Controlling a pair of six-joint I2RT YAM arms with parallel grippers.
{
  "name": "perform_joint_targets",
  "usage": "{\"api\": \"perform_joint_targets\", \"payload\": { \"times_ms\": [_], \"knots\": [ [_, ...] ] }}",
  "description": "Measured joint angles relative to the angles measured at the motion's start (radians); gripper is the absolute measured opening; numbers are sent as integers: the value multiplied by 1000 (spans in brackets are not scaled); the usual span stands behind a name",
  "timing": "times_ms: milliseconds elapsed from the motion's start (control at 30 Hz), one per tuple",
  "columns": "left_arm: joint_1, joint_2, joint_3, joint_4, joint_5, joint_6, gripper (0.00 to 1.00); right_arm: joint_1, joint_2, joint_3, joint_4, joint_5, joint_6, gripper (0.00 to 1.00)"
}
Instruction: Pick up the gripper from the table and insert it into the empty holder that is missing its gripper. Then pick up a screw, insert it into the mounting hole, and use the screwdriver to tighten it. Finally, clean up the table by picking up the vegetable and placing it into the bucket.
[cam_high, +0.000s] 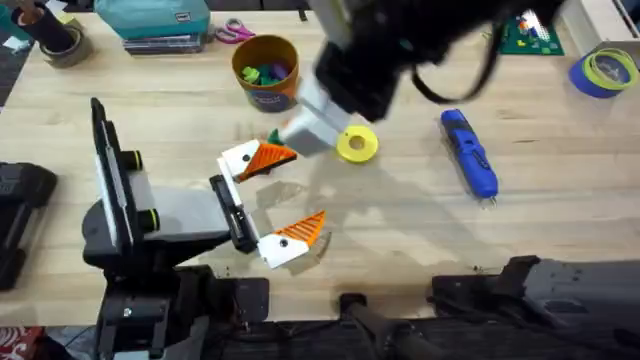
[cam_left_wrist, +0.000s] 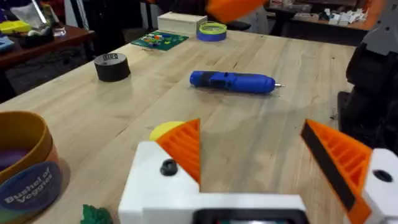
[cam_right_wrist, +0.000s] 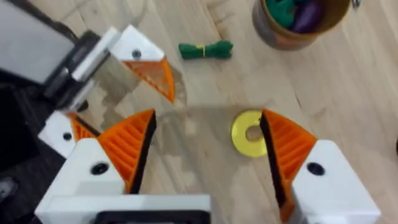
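From my seat, nearest the bases, I see the left gripper (cam_high: 272, 198) held sideways above the table (cam_high: 400, 230), its white holders and orange ribbed pads spread wide apart with nothing between them; both of its jaws carry an orange gripper pad (cam_high: 266, 157). Just beyond it the right gripper (cam_right_wrist: 205, 155) hangs above the table, jaws wide open and empty, with the yellow ring-shaped disc (cam_high: 357, 144) on the wood below it. The vegetable (cam_right_wrist: 205, 50), dark green and tied with a yellow band, lies on the table between the left gripper's farther finger and the bucket (cam_high: 266, 72). On the bucket's blue band I read "Bushel of Veggies" in the left wrist view; coloured toys sit inside. The screwdriver (cam_high: 469, 153) lies well to the right, its metal bit pointing toward the near edge. Farther off, a black tape roll (cam_left_wrist: 112, 66) and a blue tape roll (cam_high: 604, 72); I cannot read the black roll's label.
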Motion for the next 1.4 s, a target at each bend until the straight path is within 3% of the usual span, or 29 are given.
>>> {"api": "perform_joint_targets", "payload": {
  "times_ms": [267, 733, 1400],
  "knots": [
    [0, 0, 0, 0, 0, 0, 985, -107, -204, -253, 57, -45, -30, 996],
    [0, 0, 0, 0, 0, 0, 985, -397, -447, -671, 271, -473, -412, 996],
    [0, 0, 0, 0, 0, 0, 985, -418, -450, -692, 263, -550, -477, 996]
  ]
}}
